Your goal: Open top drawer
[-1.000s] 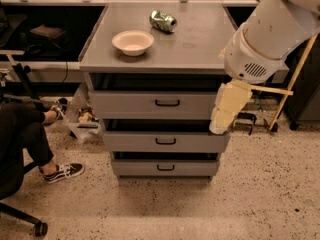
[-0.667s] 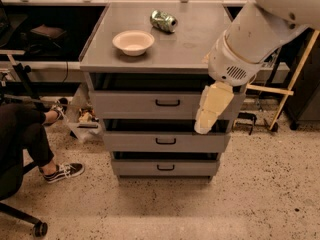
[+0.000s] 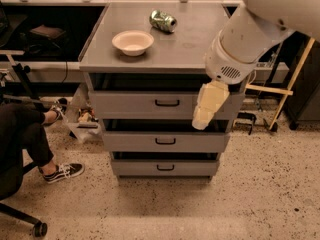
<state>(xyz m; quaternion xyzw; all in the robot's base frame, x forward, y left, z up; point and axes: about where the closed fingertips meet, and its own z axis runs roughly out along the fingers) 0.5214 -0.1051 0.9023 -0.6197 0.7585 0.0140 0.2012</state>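
The top drawer [image 3: 142, 104] is the highest of three grey drawers in a grey metal cabinet, with a small black bar handle [image 3: 167, 103] at its centre. Its front stands slightly forward under the cabinet top. My gripper [image 3: 202, 120] hangs from the white arm at the upper right, pointing down in front of the right part of the top drawer front. It is to the right of the handle and not touching it.
A cream bowl [image 3: 132, 42] and a crushed green can [image 3: 163, 20] sit on the cabinet top [image 3: 190, 44]. The middle drawer [image 3: 165, 141] and bottom drawer [image 3: 165, 167] are below. A seated person's leg and shoe [image 3: 62, 171] are at the left. A wooden frame [image 3: 282, 91] leans at the right.
The arm and gripper have swung leftward, from the cabinet's right edge to in front of the top drawer's right part. The drawers have not moved.
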